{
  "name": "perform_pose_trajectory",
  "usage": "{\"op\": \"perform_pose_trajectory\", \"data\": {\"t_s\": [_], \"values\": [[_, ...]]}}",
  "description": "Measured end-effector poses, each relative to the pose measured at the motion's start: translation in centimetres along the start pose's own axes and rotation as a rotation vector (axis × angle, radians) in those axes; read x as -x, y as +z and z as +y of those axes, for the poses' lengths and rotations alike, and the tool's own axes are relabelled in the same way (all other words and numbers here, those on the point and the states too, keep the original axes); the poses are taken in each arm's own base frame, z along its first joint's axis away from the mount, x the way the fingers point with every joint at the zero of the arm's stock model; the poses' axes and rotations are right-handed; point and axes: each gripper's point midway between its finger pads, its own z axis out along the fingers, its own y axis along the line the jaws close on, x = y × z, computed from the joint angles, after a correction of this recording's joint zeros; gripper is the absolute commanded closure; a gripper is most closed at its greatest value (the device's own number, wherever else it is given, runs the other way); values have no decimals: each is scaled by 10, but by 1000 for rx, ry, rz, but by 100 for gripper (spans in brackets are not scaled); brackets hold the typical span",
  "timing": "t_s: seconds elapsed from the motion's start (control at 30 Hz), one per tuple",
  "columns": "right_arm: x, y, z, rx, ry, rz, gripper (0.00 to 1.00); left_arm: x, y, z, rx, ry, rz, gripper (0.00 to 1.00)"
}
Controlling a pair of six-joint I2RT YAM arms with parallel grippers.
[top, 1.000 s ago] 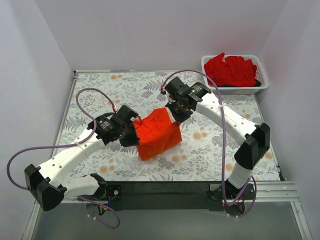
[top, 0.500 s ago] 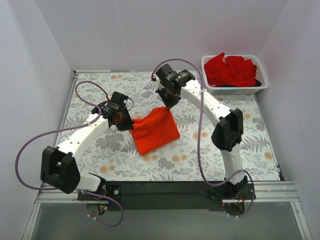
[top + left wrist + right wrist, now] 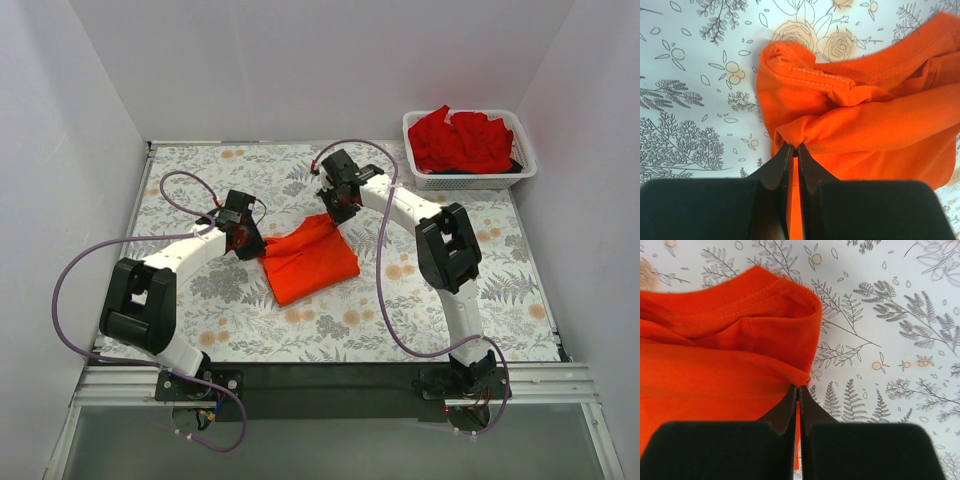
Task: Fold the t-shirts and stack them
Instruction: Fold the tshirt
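The bright orange-red t-shirt [image 3: 312,262] lies partly folded on the flowered table. My left gripper [image 3: 247,243] is shut on a pinch of its left edge; the wrist view shows the cloth [image 3: 860,125] bunched at the closed tips [image 3: 794,150]. My right gripper [image 3: 338,212] is shut on its far right corner; the wrist view shows the fold [image 3: 730,365] held at the tips [image 3: 799,388]. Deeper red t-shirts [image 3: 462,140] are piled in the white mesh basket [image 3: 520,175] at the back right.
White walls enclose the table on three sides. The flowered cloth [image 3: 200,190] lies bare around the shirt. A purple cable [image 3: 390,300] loops from the right arm over the table's right half.
Both grippers have carried the shirt's edge toward the back of the table and lowered it. The shirt now lies flatter and further back.
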Motion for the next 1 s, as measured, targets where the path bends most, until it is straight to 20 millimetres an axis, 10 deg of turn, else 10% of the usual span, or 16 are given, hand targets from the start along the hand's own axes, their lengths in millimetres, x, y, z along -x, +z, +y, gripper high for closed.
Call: {"op": "perform_pose_trajectory", "data": {"t_s": [0.3, 1.0], "values": [[-22, 32, -6, 34, 46, -28, 99, 0, 9, 6, -14, -45, -54, 100], [15, -5, -3, 114, 113, -225, 93, 25, -5, 6, -56, -143, -229, 100]]}}
